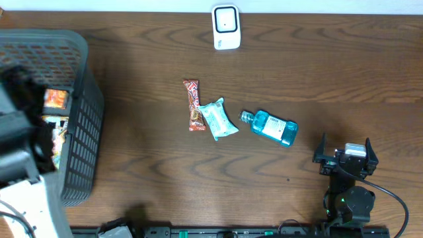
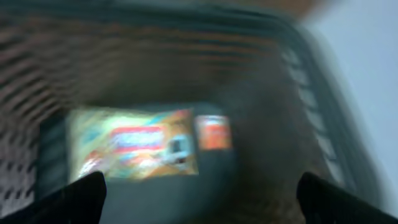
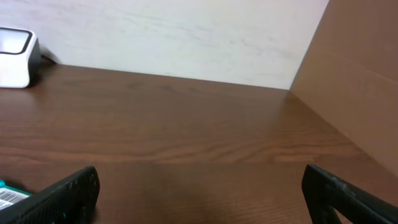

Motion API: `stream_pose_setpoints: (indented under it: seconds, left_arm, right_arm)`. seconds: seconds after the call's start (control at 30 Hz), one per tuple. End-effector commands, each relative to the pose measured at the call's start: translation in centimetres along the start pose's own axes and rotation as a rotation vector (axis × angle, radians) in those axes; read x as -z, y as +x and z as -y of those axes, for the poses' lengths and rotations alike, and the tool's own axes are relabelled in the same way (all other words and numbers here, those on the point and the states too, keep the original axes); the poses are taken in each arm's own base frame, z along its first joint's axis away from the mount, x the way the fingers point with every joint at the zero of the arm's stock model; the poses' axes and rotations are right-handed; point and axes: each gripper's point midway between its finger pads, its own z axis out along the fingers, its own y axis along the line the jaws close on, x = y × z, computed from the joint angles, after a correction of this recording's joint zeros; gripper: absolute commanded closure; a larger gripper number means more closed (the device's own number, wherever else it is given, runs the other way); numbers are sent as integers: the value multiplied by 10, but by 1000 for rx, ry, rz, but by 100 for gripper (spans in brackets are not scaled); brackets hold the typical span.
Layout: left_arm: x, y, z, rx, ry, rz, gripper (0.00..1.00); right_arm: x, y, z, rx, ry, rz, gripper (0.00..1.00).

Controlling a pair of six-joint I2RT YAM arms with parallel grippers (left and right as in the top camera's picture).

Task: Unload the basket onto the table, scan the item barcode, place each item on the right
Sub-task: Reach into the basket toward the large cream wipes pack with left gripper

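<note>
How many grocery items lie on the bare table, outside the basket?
3: a red snack bar, a teal packet beside it, a blue bottle further right. The basket may hide more.

My left arm (image 1: 16,142) at the far left edge, left gripper (image 2: 199,202) spread wide, right gripper (image 1: 345,148) at lower right, jaws wide apart, pointing up-frame.

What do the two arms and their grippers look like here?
Right arm: black, green indicator light, black cable looping off; right gripper has black fingers and a pale block. Left arm: black and white housings; its fingers black.
</note>
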Motion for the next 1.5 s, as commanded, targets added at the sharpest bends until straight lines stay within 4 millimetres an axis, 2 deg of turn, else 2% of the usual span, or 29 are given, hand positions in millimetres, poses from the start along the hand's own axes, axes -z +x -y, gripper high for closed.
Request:
stream_pose_setpoints:
  seconds: [0.0, 0.03, 0.13, 0.27, 0.4, 0.57, 0.9, 1.1, 1.3, 1.33, 1.37, 1.43, 1.47]
  left_arm:
    - [-31, -4, -37, 429, -172, 9, 2]
    - [-35, -3, -40, 452, -191, 3, 2]
    - [-64, 2, -54, 540, -292, -30, 2]
    - [-96, 17, -61, 556, -400, -54, 2]
    - [-128, 42, -69, 591, -512, -99, 2]
    - [-159, 76, -82, 682, -661, -140, 2]
    - [-194, 118, -111, 863, -886, -73, 2]
    - [-207, 138, -128, 817, -983, -75, 2]
    - [-234, 163, -148, 760, -1064, -70, 2]
    - [-236, 167, -151, 751, -1078, -73, 5]
    - [-238, 172, -156, 737, -1099, -76, 29]
    - [-241, 178, -161, 693, -1116, -99, 62]
    - [-241, 179, -161, 677, -1118, -109, 70]
  right_arm:
    - [0, 2, 1, 10, 7, -5, 1]
    - [0, 2, 1, 10, 7, -5, 1]
    - [0, 1, 1, 10, 7, -5, 1]
    - [0, 2, 1, 10, 7, -5, 1]
    - [0, 1, 1, 10, 7, -5, 1]
    - [0, 1, 1, 10, 7, -5, 1]
    - [0, 2, 1, 10, 7, -5, 1]
    - [0, 2, 1, 10, 7, -5, 1]
    - [0, 2, 1, 10, 7, -5, 1]
    - [0, 2, 1, 10, 7, -5, 1]
    - [0, 2, 1, 10, 7, -5, 1]
    - [0, 1, 1, 10, 7, -5, 1]
    - [0, 2, 1, 10, 7, -5, 1]
